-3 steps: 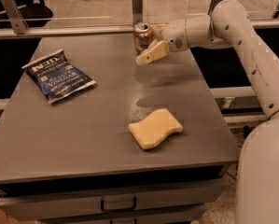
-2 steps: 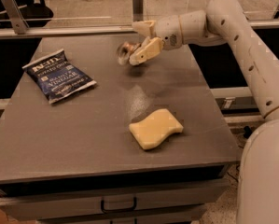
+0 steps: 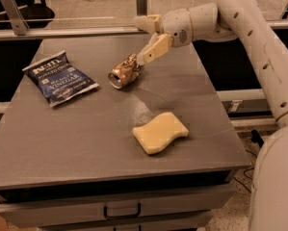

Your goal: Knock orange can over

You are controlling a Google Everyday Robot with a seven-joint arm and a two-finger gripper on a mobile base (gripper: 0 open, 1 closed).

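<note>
The orange can (image 3: 124,70) lies on its side on the grey table (image 3: 85,129), toward the back middle, with its silver top facing front-left. My gripper (image 3: 144,38) is just above and to the right of it. The fingers are spread open and hold nothing. The lower finger (image 3: 153,48) slants down to the can's right end and seems to touch it. The upper finger (image 3: 146,23) points left above the table's back edge.
A dark blue chip bag (image 3: 60,78) lies flat at the left of the table. A yellow sponge (image 3: 160,132) lies at the front right of centre. A metal rail (image 3: 61,32) runs behind the table. Drawers sit under the front edge.
The can stood upright at the back by the gripper a second ago. It has tipped over and now lies to the front-left. The gripper rose a little over the table's back.
</note>
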